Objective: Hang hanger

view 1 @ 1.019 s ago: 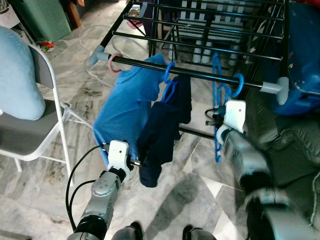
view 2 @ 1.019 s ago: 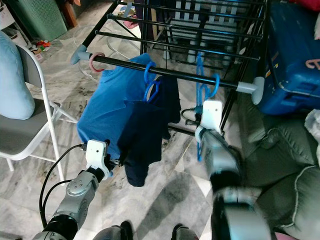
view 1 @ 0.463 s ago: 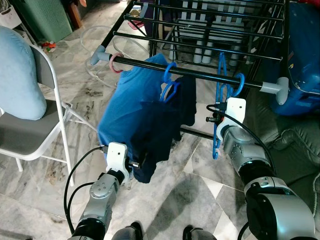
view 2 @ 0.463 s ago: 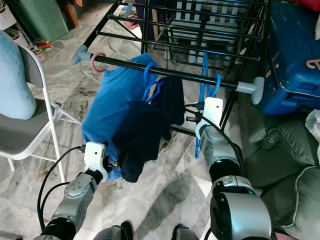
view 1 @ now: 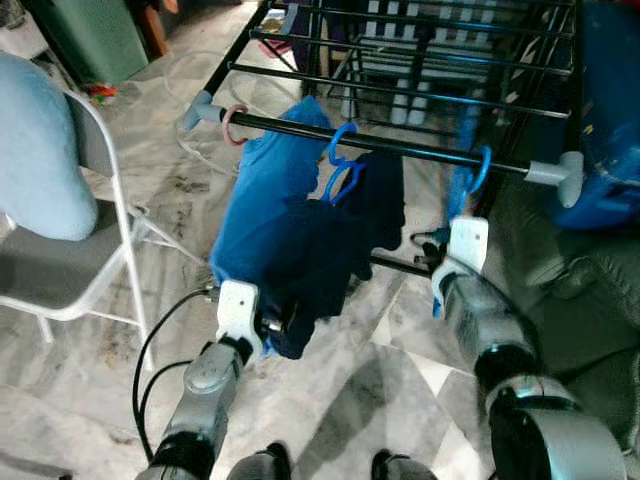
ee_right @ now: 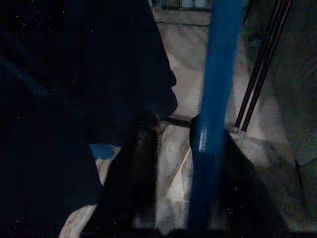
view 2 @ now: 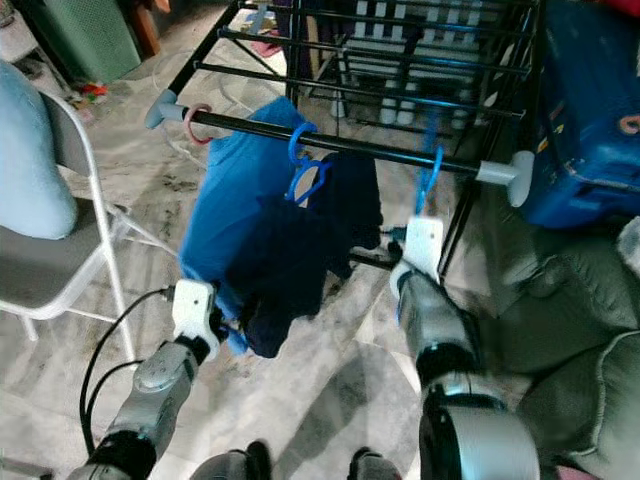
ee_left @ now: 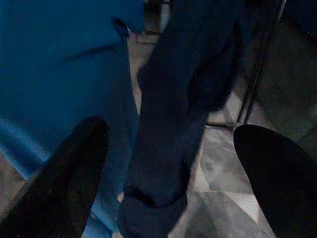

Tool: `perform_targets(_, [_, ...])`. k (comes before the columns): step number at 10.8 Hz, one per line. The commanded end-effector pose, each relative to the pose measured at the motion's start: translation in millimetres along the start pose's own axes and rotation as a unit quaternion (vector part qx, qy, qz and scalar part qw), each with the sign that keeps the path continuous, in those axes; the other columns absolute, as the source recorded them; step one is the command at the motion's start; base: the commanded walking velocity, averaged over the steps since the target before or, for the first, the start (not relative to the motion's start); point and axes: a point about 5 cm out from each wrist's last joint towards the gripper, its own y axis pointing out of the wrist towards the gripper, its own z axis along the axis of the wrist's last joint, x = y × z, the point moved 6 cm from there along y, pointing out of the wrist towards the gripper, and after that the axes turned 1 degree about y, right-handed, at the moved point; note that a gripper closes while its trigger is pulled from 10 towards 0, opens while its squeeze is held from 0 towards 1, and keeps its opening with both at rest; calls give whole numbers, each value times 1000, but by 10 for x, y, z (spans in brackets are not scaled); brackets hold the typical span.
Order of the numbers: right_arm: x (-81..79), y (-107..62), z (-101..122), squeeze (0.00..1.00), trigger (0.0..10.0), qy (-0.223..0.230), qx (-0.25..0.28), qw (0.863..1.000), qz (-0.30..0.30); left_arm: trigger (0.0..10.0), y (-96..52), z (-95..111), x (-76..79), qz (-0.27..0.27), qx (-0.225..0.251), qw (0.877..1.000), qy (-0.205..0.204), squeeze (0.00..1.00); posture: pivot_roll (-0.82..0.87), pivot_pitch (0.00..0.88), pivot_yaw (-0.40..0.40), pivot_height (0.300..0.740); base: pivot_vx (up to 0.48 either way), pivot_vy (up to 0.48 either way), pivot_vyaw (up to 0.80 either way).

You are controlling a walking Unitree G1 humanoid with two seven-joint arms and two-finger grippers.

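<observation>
A bare blue hanger (view 1: 470,178) hangs by its hook from the black rail (view 1: 420,152) of the drying rack, near the rail's right end. My right gripper (ee_right: 173,121) is just below it, open, and the hanger's blue bar (ee_right: 213,99) lies across the front of one finger. Further left on the rail, another blue hanger (view 1: 343,170) carries a navy garment (view 1: 330,260) next to a bright blue shirt (view 1: 265,215). My left gripper (ee_left: 173,134) is open at the navy garment's lower hem, with the cloth hanging between the spread fingers.
A white folding chair (view 1: 95,150) with a pale blue cushion stands at the left. A blue case (view 1: 610,110) and a grey-green sofa (view 1: 590,300) are close on the right. More rack bars (view 1: 420,60) lie behind the rail. A pink ring (view 1: 232,125) sits at the rail's left end.
My right arm has drawn back and down from the bare hanger, whose hook stays on the rail. The left gripper has stayed at the navy garment's hem.
</observation>
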Motion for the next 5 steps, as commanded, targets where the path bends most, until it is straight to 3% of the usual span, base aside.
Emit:
perform_targets(1, [0, -29, -50, 1000, 10000, -9, 5, 1000, -3, 10000, -15, -67, -42, 13, -15, 1000, 1, 0, -70, 146, 112, 740, 0, 0, 0])
perform_targets(5, [-61, -218, 30, 1000, 10000, -67, 87, 994, 13, 10000, 31, -64, -47, 34, -16, 999, -1, 0, -101, 162, 98, 740, 0, 0, 0])
